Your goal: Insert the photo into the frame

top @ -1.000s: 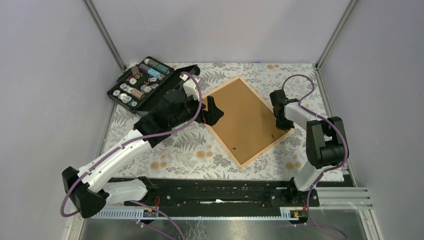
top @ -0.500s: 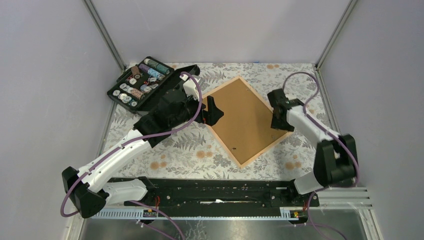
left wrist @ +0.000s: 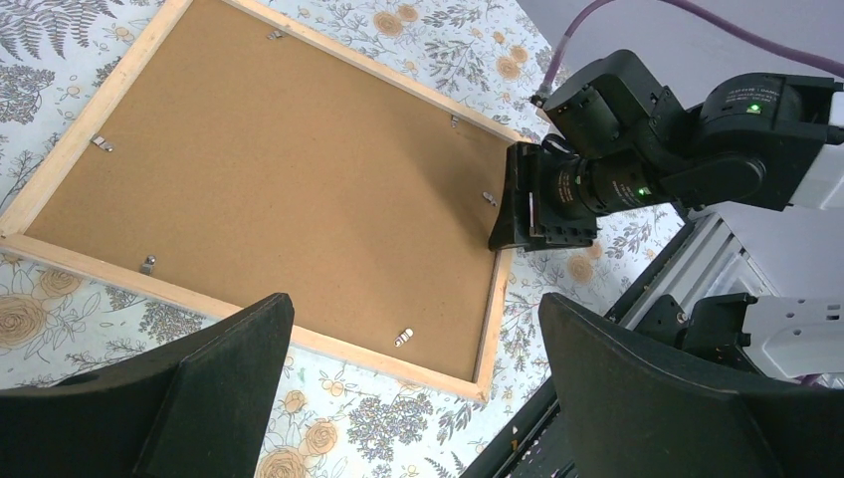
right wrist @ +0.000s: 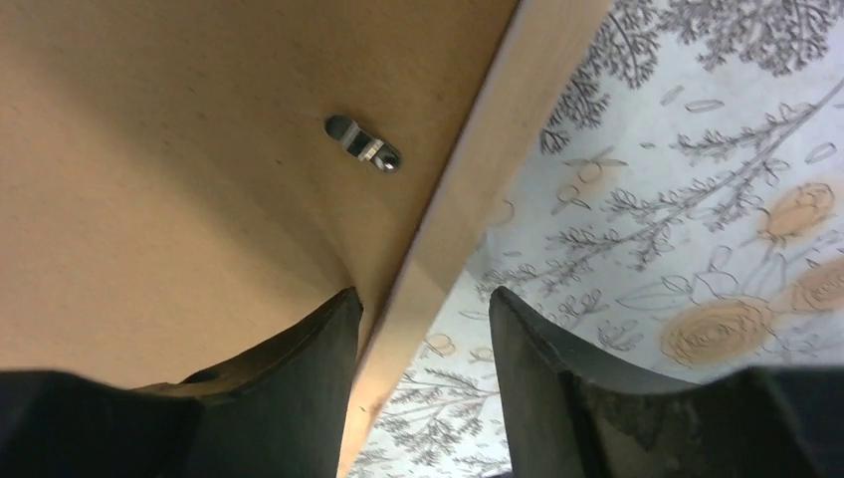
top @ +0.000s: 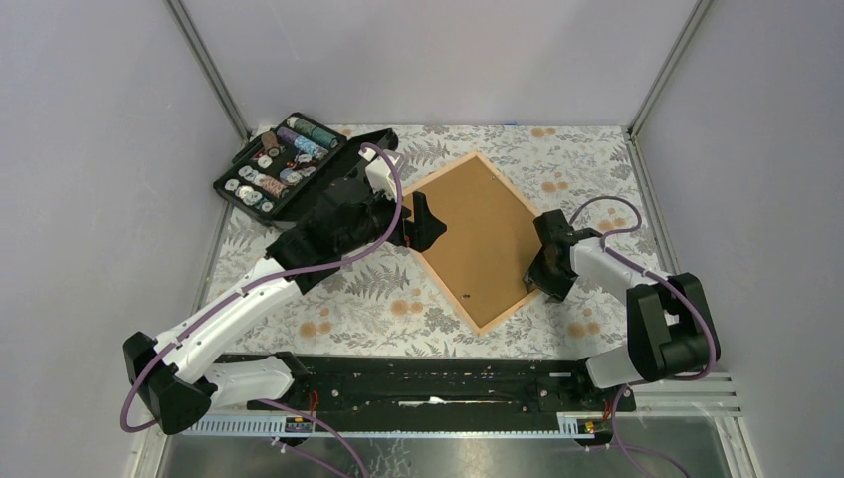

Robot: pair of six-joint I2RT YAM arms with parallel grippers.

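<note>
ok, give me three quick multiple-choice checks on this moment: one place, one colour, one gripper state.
1. Where is the right gripper? A at the frame's near-right edge; B far left; C far back, off the frame.
2. Backing board colour? A white; B brown; C blue.
3. Left gripper? A shut on the frame; B shut on the board; C open.
Key: 1A, its fingers straddle the pale wooden edge; 2B, plain brown in every view; 3C, its fingers stand wide apart, holding nothing.
</note>
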